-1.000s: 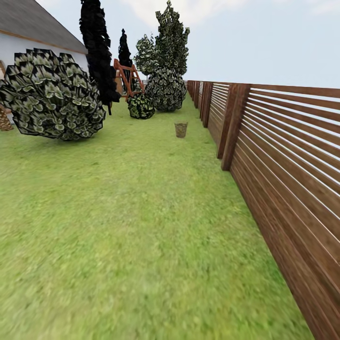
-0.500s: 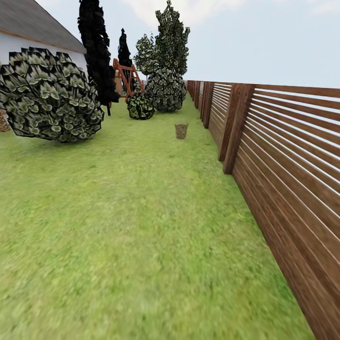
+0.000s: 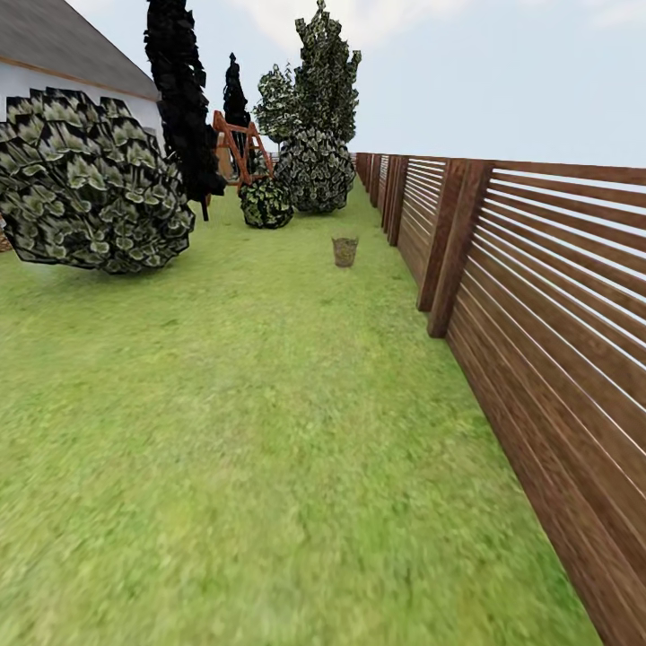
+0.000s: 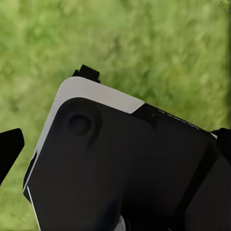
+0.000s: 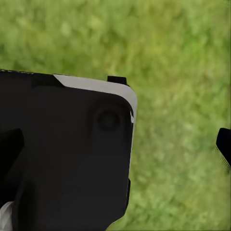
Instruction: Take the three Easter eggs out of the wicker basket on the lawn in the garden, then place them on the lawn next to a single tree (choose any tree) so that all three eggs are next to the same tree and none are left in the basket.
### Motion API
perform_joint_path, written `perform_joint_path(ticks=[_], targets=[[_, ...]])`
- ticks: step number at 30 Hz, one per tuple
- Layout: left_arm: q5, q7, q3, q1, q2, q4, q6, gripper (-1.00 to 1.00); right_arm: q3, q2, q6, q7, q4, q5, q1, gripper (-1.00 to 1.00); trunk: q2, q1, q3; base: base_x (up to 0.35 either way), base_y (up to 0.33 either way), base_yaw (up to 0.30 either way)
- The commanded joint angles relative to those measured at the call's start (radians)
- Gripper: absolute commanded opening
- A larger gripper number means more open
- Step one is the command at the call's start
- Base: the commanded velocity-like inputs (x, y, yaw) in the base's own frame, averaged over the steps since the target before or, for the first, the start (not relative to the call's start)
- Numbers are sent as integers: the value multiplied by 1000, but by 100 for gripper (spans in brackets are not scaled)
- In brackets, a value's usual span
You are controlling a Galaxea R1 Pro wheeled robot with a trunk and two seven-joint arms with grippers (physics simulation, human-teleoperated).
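The wicker basket (image 3: 344,251) stands small and far ahead on the lawn (image 3: 251,431), close to the fence. The Easter eggs are out of view at this distance. A tall tree (image 3: 184,99) with a blackish canopy rises at the back left, beyond the basket's line. My left gripper (image 4: 119,137) hangs over grass, its dark fingertips (image 4: 10,147) at the frame's two sides, open with nothing held. My right gripper (image 5: 120,139) is likewise open over grass, one fingertip (image 5: 224,147) showing at each side edge. A black and white part of my own body lies under both.
A brown slatted fence (image 3: 538,305) runs along the right side. A large round bush (image 3: 90,184) sits at the left, a smaller bush (image 3: 266,203) and leafy trees (image 3: 316,117) at the back. A white house (image 3: 54,72) and a red-brown frame (image 3: 235,144) lie behind them.
The whole head view has shifted: I am rolling forward along the fence. The big bush slides left and the fence posts draw nearer. The basket stays far ahead.
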Motion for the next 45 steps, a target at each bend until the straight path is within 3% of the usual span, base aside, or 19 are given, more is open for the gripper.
perform_joint_path(ticks=[1,45], targets=[[0,0,0,0,0,0,0,100,0,0,0,0,0,0,0,100,0,0,0,333,0,0],[0,0,0,0,-1,-1,0,100,0,0,0,0,0,0,0,100,0,0,0,333,0,0]])
